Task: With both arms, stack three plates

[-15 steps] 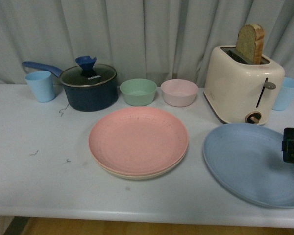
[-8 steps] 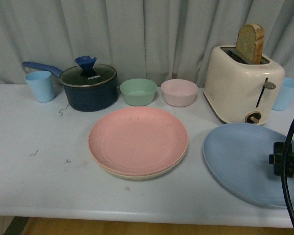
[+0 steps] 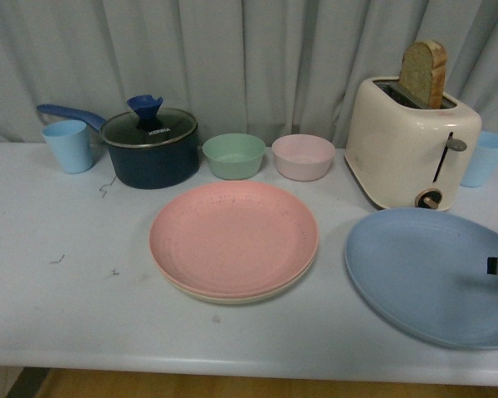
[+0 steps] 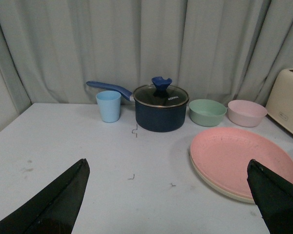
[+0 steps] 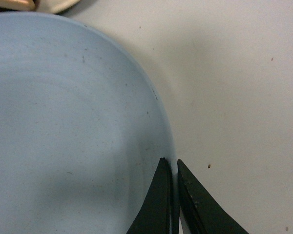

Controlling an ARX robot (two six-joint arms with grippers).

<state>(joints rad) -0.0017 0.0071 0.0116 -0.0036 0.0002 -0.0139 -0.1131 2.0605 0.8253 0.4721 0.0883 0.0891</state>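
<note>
Your right end effector (image 5: 171, 163) is pinched on the right-hand rim of the blue plate (image 5: 63, 122), which lies on the tabletop (image 3: 66, 315); the pink plate (image 3: 232, 236), atop the beige plate (image 3: 232, 297), sits to its left. Your left end effector (image 4: 167, 163) hangs spread, empty

Alt text: one brand word on the saucepan lid is the only writing I can make out.

On my front camera, small white capitals are printed on the glass lid (image 3: 129, 131) of the dark blue saucepan (image 3: 152, 164), at about five o'clock from the lid's blue knob (image 3: 145, 105). They look like KONKA, though they are tiny and soft. The saucepan stands at roughly ten o'clock from the pink plate (image 3: 234, 236). My left wrist camera shows the same white word, too blurred to spell out. In that view a small dark mark sits low on the cream toaster (image 4: 290, 97); I cannot read it.
</note>
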